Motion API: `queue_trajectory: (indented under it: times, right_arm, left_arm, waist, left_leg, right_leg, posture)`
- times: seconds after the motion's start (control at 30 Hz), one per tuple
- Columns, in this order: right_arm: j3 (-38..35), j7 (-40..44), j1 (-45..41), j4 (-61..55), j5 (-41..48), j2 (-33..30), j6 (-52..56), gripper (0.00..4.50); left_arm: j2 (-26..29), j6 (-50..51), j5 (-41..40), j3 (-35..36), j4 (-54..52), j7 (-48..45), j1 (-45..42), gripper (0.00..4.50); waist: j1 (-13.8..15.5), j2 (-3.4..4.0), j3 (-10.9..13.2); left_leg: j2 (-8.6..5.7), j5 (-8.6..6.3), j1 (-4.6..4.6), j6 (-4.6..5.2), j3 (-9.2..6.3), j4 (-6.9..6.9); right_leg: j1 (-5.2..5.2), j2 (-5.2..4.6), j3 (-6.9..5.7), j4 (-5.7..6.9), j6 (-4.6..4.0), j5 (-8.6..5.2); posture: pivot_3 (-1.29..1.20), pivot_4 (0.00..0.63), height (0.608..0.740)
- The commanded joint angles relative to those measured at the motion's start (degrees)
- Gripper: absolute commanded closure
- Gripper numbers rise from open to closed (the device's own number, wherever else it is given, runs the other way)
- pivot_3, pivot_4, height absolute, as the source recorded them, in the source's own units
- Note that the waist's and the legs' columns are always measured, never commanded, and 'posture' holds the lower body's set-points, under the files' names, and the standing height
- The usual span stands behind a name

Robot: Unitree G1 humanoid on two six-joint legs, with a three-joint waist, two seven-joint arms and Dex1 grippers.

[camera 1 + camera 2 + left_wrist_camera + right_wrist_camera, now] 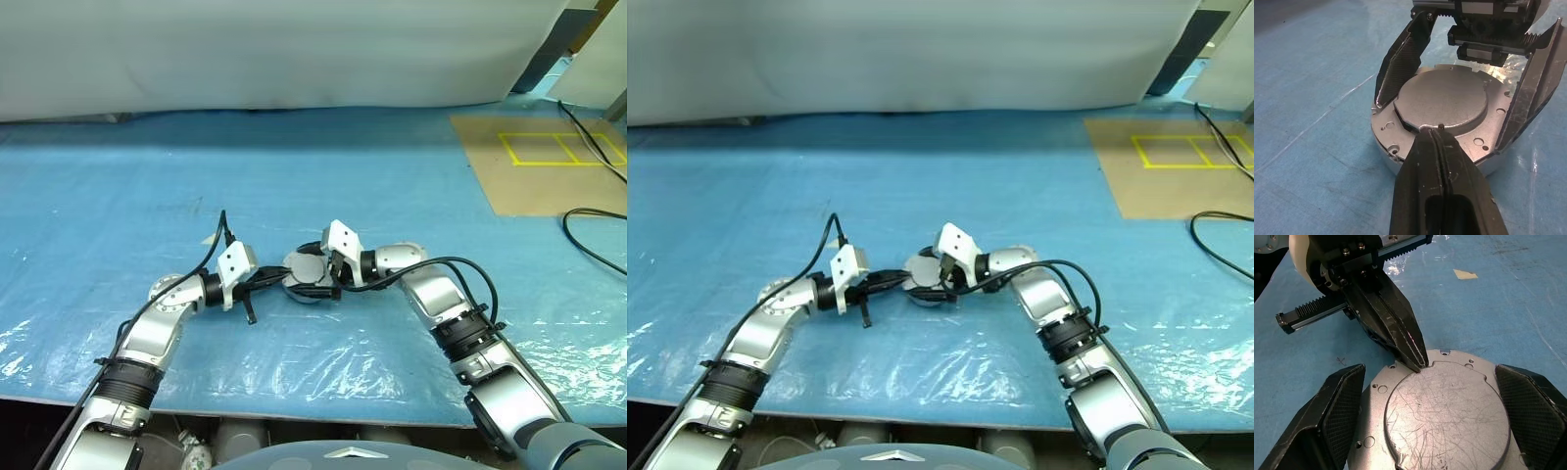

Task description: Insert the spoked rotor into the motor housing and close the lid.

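Note:
The motor housing [1382, 142] is a short grey puck lying on the blue sheet between my two grippers. The lid [1444, 100], a light-grey cap with a raised round scratched centre, lies on top of it and covers the inside. The spoked rotor is hidden. My left gripper [1436, 133] is shut, its closed tips resting at the edge of the lid's raised centre. My right gripper [1442, 377] is open, with one finger on each side of the puck and neither finger pressing on it.
A blue plastic-covered sheet [147, 196] spreads over the whole work surface. A brown board with yellow tape rectangles [549, 157] lies at the far right, crossed by black cables [588, 245]. A white sheet [274, 49] closes off the back.

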Motion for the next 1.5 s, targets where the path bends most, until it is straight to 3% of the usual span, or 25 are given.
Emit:
queue_trajectory:
  times: [0.03,0.17,0.33,0.73,1.03,1.37,1.5]
  right_arm:
    - [-2.6,-0.5,2.8,-1.2,1.9,-1.6,2.8,0.06]
    - [-5.4,-0.5,7.2,-8.4,3.7,-4.2,0.9,0.06]
    - [-8.7,-1.8,6.8,-10.1,7.4,-4.2,5.6,0.06]
    - [-23.3,-7.1,3.8,-5.0,26.1,-1.4,36.4,0.06]
    - [-21.8,-7.4,5.4,-3.6,31.4,-1.2,50.5,0.06]
    - [-24.2,-10.3,4.8,-3.3,33.1,4.1,50.2,0.06]
    - [-25.7,-12.0,5.7,-1.4,32.0,4.1,48.0,1.04]
  left_arm:
    - [0.1,0.3,1.5,-1.5,1.7,0.0,0.1,4.50]
    - [0.2,0.3,1.3,-1.8,1.7,0.0,0.1,4.50]
    - [0.2,0.3,1.3,-1.8,1.6,0.0,0.2,4.50]
    - [0.4,0.2,1.1,-1.7,1.1,0.0,0.8,4.50]
    - [0.4,-0.1,1.2,-1.6,1.3,0.1,0.5,4.50]
    - [0.5,-0.4,1.3,-1.6,1.4,0.1,0.4,4.50]
    - [0.4,-0.4,1.4,-1.8,1.2,0.2,0.5,4.50]
  waist:
    - [0.1,0.02,0.0]
    - [0.6,0.01,0.0]
    - [0.3,0.04,0.1]
    - [0.9,0.17,0.3]
    - [1.2,0.19,0.3]
    - [1.2,0.19,0.3]
    - [1.2,0.20,0.3]
  left_leg:
    - [-0.01,0.01,-0.05,-0.02,-0.01,0.00]
    - [-0.07,0.12,-0.32,-0.19,-0.06,0.03]
    - [-0.08,0.13,-0.46,-0.20,-0.12,0.06]
    - [-0.10,0.15,-0.66,-0.21,-0.16,0.14]
    - [-0.09,0.17,-0.70,-0.23,-0.15,0.16]
    - [-0.07,0.17,-0.69,-0.25,-0.13,0.24]
    - [-0.06,0.17,-0.67,-0.26,-0.12,0.25]
  right_leg:
    - [-0.02,-0.01,0.00,0.00,0.00,0.00]
    - [-0.18,-0.02,-0.01,0.00,0.08,0.00]
    - [-0.36,0.00,-0.02,0.05,0.30,0.13]
    - [-0.44,0.00,-0.09,0.09,0.33,0.16]
    - [-0.47,0.01,-0.13,0.15,0.34,0.17]
    - [-0.47,0.01,-0.13,0.23,0.33,0.17]
    - [-0.48,0.01,-0.13,0.27,0.31,0.16]
  posture:
    - [0.00,0.150,0.740]
    - [0.00,0.150,0.740]
    - [0.00,0.150,0.740]
    - [0.00,0.150,0.740]
    - [0.00,0.150,0.740]
    - [0.00,0.150,0.740]
    - [0.00,0.150,0.740]
